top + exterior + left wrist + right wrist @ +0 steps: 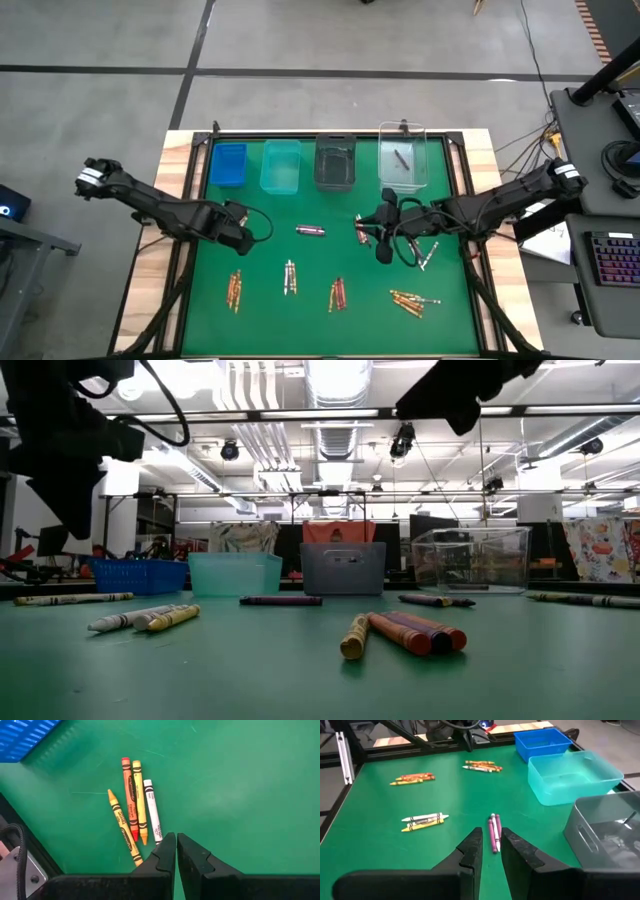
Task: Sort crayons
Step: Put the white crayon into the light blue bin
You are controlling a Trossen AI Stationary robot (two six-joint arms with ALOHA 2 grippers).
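The right gripper (491, 851) hangs low in the right wrist view, its fingers narrowly parted with nothing between them, and the purple crayons (494, 832) lie on the mat just beyond its tips. This looks like the approach to a pick: the next move calls for a descent that lines the gap up across one thin stick, not all three.

In the overhead view that gripper sits right of centre, with the left gripper (238, 222) waiting at left centre, its fingers pressed together and empty. Crayon clusters (235, 290) are strung along the lower part of the green mat (300, 255), another lone trio (310, 230) at mid-frame.

Farther up, four bins line the mat's top edge: blue bin (229, 163), teal bin (281, 165), grey bin (335, 162) and clear bin (403, 158), the last holding one dark stick.

Beyond the table, the level view shows ceiling ducts and strip lights.
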